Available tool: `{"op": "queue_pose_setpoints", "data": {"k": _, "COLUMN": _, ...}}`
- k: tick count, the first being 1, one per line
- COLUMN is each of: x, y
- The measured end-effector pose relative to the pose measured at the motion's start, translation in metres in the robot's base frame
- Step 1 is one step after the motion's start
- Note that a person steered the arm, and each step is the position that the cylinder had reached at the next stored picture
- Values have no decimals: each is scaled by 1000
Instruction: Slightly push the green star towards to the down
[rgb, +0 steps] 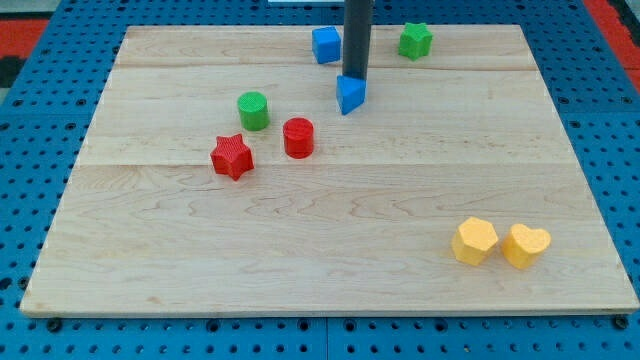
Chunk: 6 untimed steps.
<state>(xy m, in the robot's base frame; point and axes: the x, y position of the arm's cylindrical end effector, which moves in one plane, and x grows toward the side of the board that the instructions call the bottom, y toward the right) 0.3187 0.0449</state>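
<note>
The green star (415, 40) lies near the view's top edge of the wooden board, right of centre. My tip (354, 77) comes down from the view's top and ends just above a blue wedge-shaped block (350, 95), touching or nearly touching it. The tip is left of and below the green star, apart from it. A blue cube (326, 45) sits just left of the rod.
A green cylinder (253, 110), a red cylinder (298, 137) and a red star (232, 156) cluster left of centre. A yellow hexagon block and a yellow heart block (474, 241) (526, 245) sit side by side at the lower right. The board (150, 260) lies on a blue pegboard.
</note>
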Motion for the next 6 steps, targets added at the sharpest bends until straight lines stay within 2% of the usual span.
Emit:
{"op": "queue_pose_setpoints", "data": {"k": 1, "x": 3, "y": 7}}
{"op": "queue_pose_setpoints", "data": {"k": 3, "x": -22, "y": 136}}
{"op": "queue_pose_setpoints", "data": {"k": 4, "x": -68, "y": 172}}
{"op": "queue_pose_setpoints", "data": {"k": 5, "x": -123, "y": 173}}
{"op": "queue_pose_setpoints", "data": {"k": 6, "x": -126, "y": 126}}
